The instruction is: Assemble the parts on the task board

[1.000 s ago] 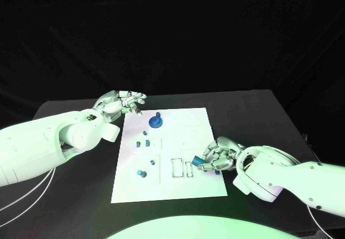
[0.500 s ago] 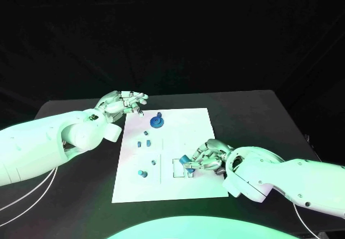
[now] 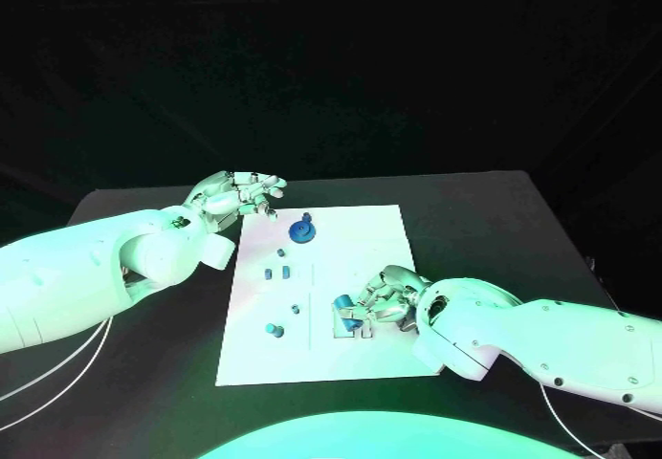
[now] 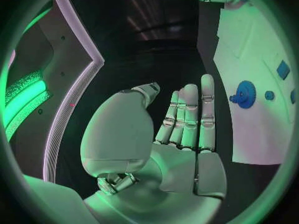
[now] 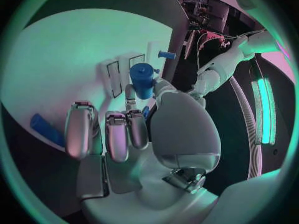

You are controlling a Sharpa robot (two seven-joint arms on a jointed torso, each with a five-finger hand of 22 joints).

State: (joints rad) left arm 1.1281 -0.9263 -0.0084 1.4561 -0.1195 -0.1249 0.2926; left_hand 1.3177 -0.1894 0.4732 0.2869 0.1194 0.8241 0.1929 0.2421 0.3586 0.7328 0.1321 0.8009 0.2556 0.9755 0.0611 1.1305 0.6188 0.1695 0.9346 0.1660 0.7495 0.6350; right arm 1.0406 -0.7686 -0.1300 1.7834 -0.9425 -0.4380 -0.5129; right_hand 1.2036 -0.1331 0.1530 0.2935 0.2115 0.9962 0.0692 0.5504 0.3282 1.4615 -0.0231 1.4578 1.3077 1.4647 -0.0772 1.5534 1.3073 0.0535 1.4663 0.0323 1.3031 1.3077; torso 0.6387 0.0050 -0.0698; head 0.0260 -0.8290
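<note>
The white task board (image 3: 372,239) lies in the middle of the table. My right hand (image 3: 390,298) hovers over its lower middle and pinches a blue cylindrical part (image 5: 142,79) between thumb and finger, just beside the rectangular slots (image 5: 112,78). In the head view that held part (image 3: 343,304) shows at the fingertips. My left hand (image 3: 234,197) stays off the board's upper left corner, holding nothing, with its fingers (image 4: 190,112) stretched out. A blue gear (image 3: 299,230) stands near the board's top.
Small blue pieces (image 3: 283,273) sit left of the board's centre, and a blue peg (image 3: 275,331) stands lower left. Another blue piece (image 5: 47,127) lies on the board by my right hand's fingers. Black table (image 3: 483,220) surrounds the board.
My right hand has carried the blue part a short way leftward to the rectangular slots. The left hand has stayed where it was.
</note>
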